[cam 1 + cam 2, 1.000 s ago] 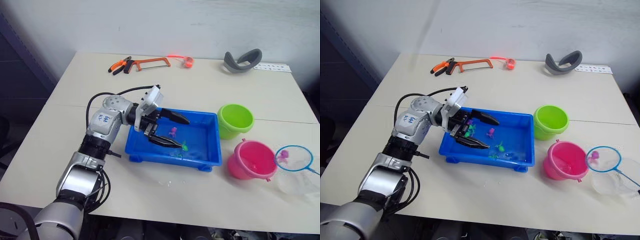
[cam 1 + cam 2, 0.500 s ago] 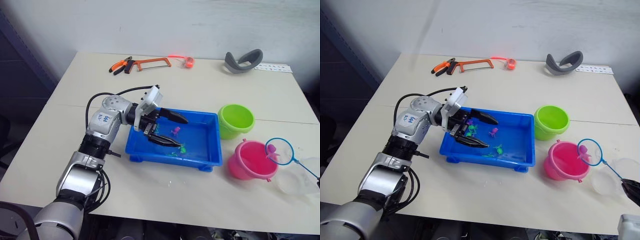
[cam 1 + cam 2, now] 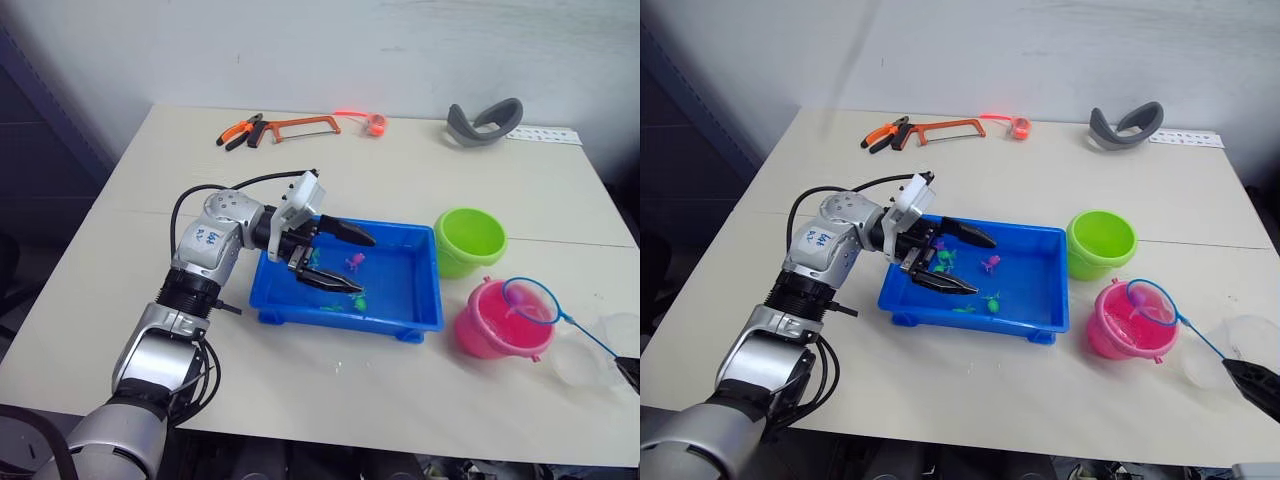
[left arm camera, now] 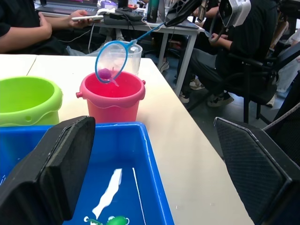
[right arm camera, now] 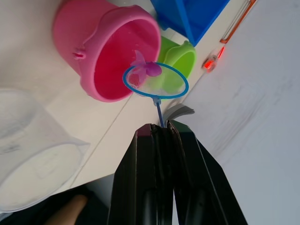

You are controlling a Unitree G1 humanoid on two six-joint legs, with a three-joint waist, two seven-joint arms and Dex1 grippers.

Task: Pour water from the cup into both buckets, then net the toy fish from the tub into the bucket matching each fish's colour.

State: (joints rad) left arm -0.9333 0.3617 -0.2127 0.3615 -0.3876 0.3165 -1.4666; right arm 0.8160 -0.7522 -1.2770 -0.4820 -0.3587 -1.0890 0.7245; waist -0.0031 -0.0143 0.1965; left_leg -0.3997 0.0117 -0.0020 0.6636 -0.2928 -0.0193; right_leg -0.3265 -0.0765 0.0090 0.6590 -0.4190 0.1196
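The blue tub sits mid-table with water and a few toy fish, some magenta and some green. My left gripper hangs open over the tub's left half, holding nothing. To the tub's right stand the lime green bucket and, nearer me, the pink bucket. My right gripper is shut on the net's thin handle. The net's blue hoop hovers over the pink bucket's rim with a pink fish in its mesh. The clear cup stands to the right of the pink bucket.
At the table's far edge lie a hacksaw, orange-handled pliers, a small red-orange item and a grey curved band. Seated people and chairs are beyond the table's right side. The cup is close to the table's right front edge.
The net has swung left from above the cup to above the pink bucket, carrying the pink fish. My left arm has stayed put.
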